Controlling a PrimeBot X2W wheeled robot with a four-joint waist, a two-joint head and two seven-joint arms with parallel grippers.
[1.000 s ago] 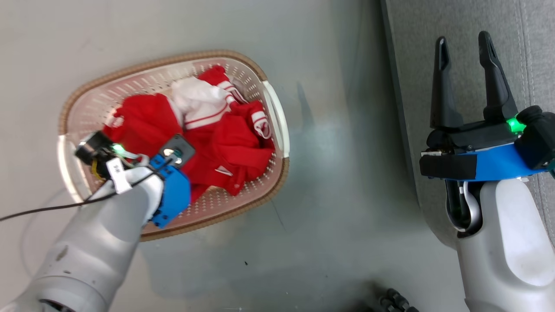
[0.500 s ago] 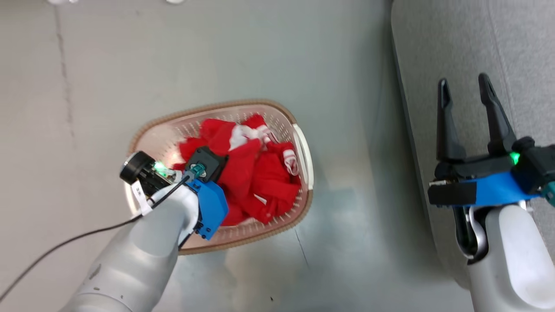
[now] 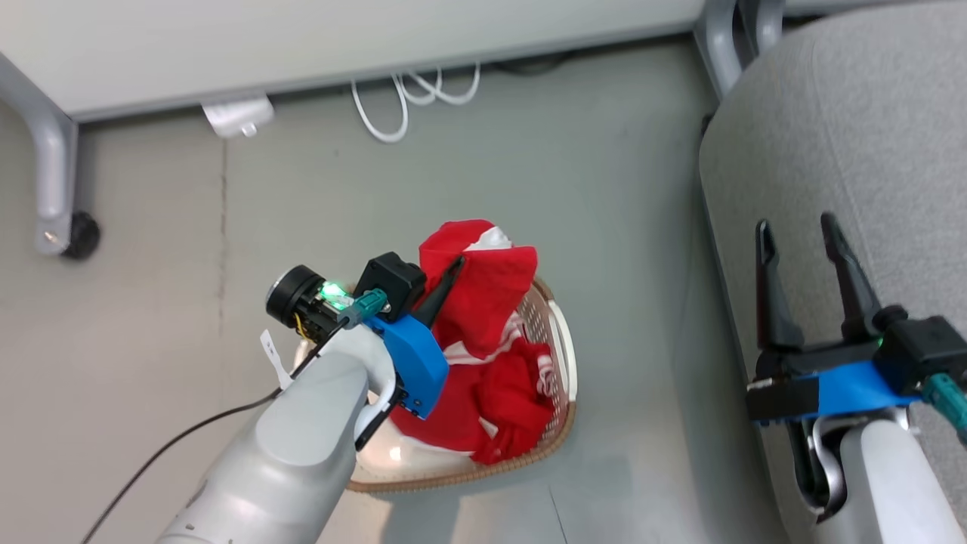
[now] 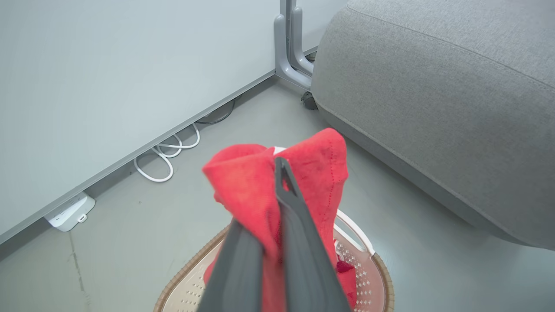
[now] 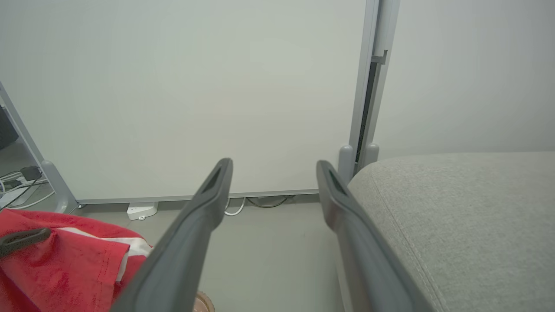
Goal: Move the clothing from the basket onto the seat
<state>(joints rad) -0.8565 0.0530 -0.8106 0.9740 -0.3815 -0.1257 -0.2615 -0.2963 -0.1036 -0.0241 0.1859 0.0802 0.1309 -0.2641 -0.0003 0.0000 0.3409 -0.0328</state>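
One basket (image 3: 453,479), clothing (image 3: 483,295) bundle gripped by left hand (image 3: 452,273) above it, right hand (image 3: 795,221) spread wide, one seat (image 3: 869,136)

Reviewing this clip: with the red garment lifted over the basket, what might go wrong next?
1. The left gripper pinches only a fold of the clothing; it may slip out.
2. The fabric hangs down into the basket, so it could snag and drag the basket.
3. Bare floor lies between basket and seat; a drop past the basket would land there.
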